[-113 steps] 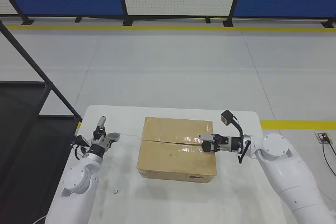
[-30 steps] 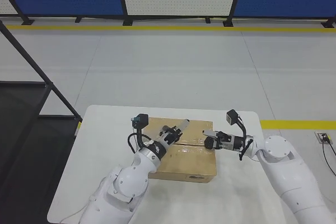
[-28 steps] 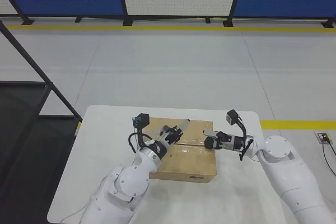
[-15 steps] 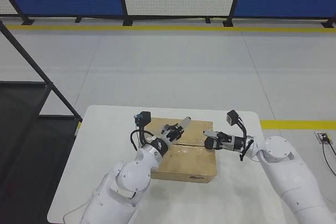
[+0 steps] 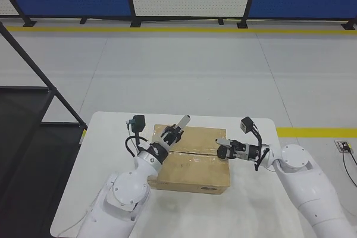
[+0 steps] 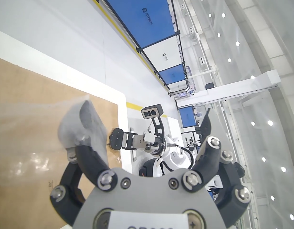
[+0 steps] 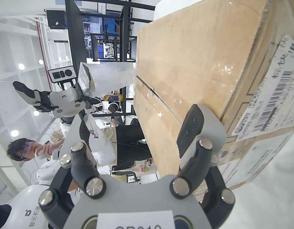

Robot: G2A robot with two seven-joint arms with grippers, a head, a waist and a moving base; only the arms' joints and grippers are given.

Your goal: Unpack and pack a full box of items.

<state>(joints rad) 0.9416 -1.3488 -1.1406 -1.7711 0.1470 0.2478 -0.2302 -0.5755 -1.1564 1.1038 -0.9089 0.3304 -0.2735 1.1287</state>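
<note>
Box [image 5: 190, 162], brown cardboard; glossy clear tape [image 7: 111, 75] clinging to left gripper [image 5: 179, 127], fingers apart; right gripper [image 5: 221, 146] fingers apart.

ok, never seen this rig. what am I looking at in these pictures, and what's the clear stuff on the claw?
A two-armed robot at a white table. One picture looks down from above its arms; the other two come from a camera on each wrist. A cardboard box sits on the table, flaps down. The left gripper is above the box, open, with a strip of clear tape stuck to one finger and stretching to the box top. The right gripper is open at the box's end, holding nothing.
</note>
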